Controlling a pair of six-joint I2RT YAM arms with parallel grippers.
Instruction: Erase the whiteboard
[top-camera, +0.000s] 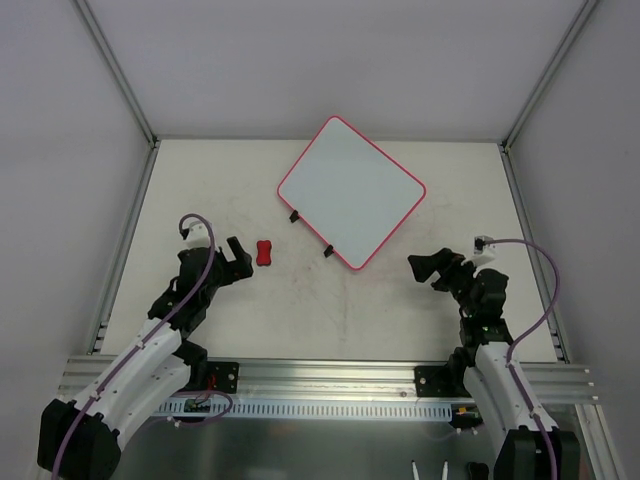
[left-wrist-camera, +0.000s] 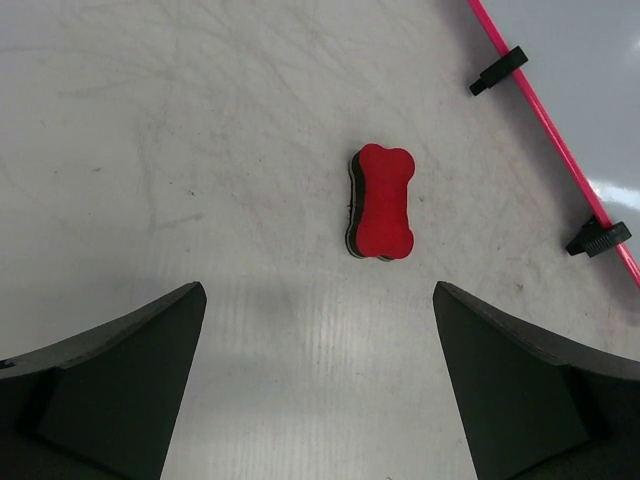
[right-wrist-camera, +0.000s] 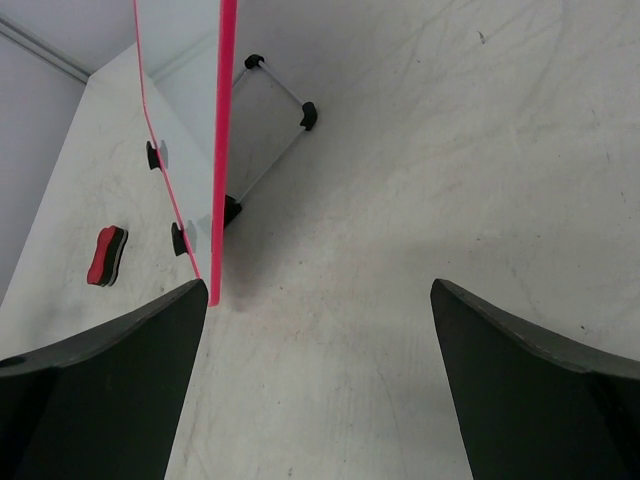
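The whiteboard (top-camera: 352, 190) sat at the back middle of the table (top-camera: 330, 310), turned corner-on like a diamond, pink-rimmed, two black clips (top-camera: 294, 216) on its near-left edge, and we made out no scribble on its face. The red bone-shaped eraser (top-camera: 264, 252) lay just ahead of the left gripper (top-camera: 241, 259), jaws spread wide and empty, its long axis pointing straight away from the fingers, so the left arm was clearly nearer. The right gripper (top-camera: 421, 271), also wide open and empty, hung near the board's near-right edge
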